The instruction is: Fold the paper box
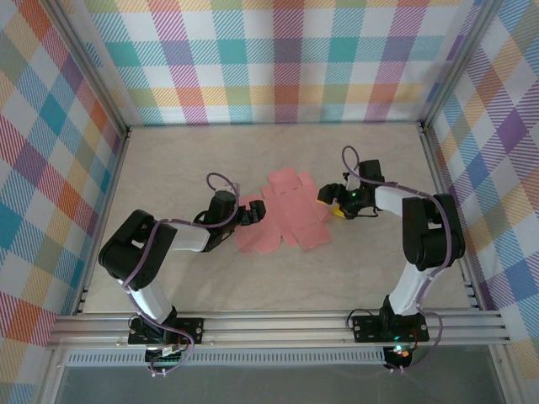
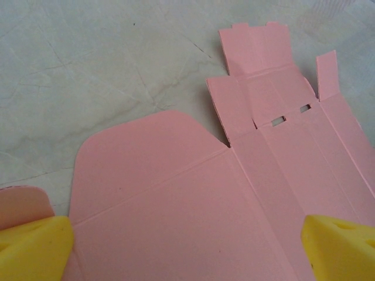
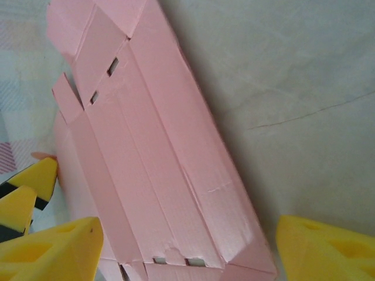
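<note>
the paper box (image 1: 290,219) is pink, fingertips (image 2: 35,249) yellow, table (image 1: 168,168) beige, walls (image 1: 286,59) pastel plaid.

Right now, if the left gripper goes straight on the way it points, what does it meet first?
The paper box: its flat pink sheet lies directly ahead, between the open jaws of the left gripper. It would probably slide over the card, but its height above it is unclear.
</note>
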